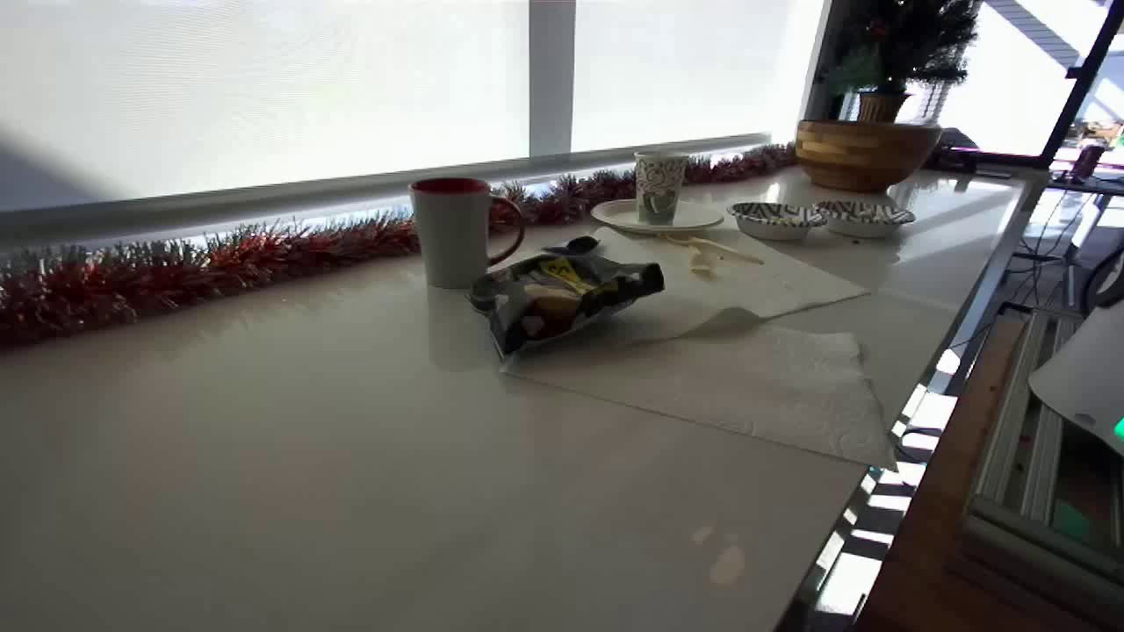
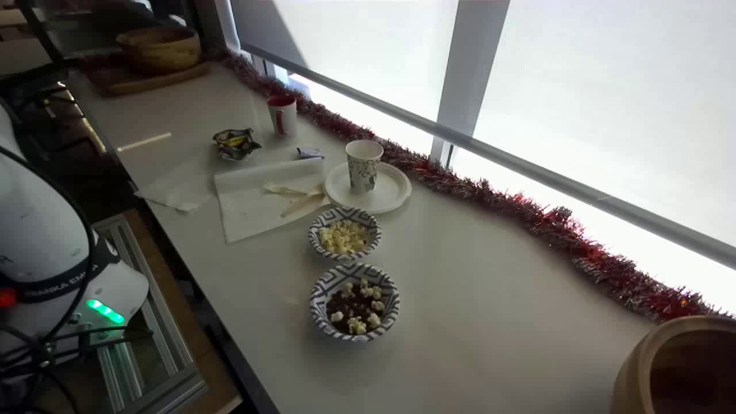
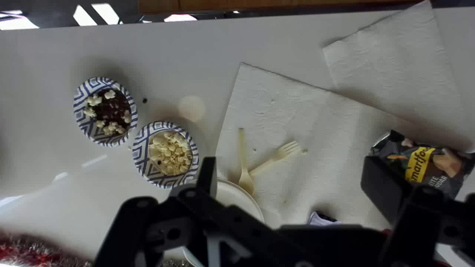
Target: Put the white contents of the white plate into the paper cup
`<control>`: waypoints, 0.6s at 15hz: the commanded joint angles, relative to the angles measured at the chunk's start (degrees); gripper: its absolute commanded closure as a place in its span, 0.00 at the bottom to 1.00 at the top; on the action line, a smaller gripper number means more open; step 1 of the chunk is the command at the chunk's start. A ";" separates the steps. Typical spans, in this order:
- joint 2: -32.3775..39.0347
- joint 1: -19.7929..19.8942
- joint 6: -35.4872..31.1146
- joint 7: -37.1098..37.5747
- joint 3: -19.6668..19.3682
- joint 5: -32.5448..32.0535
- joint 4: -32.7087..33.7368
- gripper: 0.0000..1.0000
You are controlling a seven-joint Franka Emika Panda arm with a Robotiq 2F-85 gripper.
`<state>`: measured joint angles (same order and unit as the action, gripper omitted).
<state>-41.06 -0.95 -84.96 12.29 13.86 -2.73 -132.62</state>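
Claw [image 3: 295, 181] hangs empty, fingers [image 3: 384, 185] spread wide, presumably so we can straddle our next target. Below it, partly hidden by one finger, lies the white plate [image 2: 395, 188], the paper cup [image 2: 363, 173] upright on it, perhaps to catch spills; just outside that finger, a bowl [image 3: 141, 155] holds popcorn [image 3: 171, 154], probably our white contents.

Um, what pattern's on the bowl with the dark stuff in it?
Blue angular lines on white; the bowl shows this best in the wrist view.
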 commanded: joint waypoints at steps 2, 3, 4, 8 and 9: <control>0.30 -1.37 0.17 0.73 -0.91 -0.56 0.18 0.00; 0.30 -1.37 0.17 0.72 -0.91 -0.56 0.18 0.00; 0.30 -1.37 0.17 0.73 -0.91 -0.56 0.18 0.00; 1.87 -1.03 -2.06 0.18 -1.88 -0.49 -0.63 0.00; 2.34 -0.82 -4.67 -0.59 -2.51 -1.31 -1.58 0.00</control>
<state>-40.72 -1.14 -85.42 12.29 13.36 -2.73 -132.84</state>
